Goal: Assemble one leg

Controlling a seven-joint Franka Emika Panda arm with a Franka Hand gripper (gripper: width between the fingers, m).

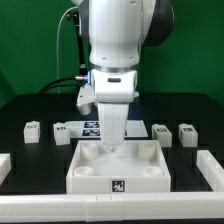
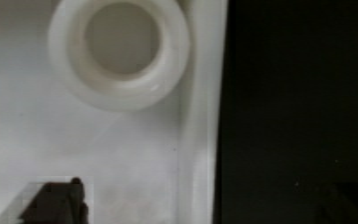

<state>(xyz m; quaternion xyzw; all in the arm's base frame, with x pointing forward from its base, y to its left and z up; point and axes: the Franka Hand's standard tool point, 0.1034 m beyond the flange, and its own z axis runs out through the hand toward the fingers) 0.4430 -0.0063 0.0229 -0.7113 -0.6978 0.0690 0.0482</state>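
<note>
The large white tray [image 1: 90,176] with corner sockets stands at the front middle of the black table. My gripper [image 1: 110,147] reaches down over the tray's far side, left of its middle. In the wrist view the gripper [image 2: 204,208] is open and empty, one dark fingertip [image 2: 55,203] over the tray's white surface [image 2: 87,150], the other over the black table. The tray's edge runs between them, and a round socket [image 2: 119,50] lies ahead. Several small white legs with tags stand behind the tray: two on the exterior view's left [image 1: 32,130] [image 1: 62,130], two on its right [image 1: 160,131] [image 1: 187,133].
The marker board [image 1: 88,127] lies behind the tray, partly hidden by the arm. White raised blocks sit at the table's front left [image 1: 4,166] and front right [image 1: 211,171]. A green wall stands at the back.
</note>
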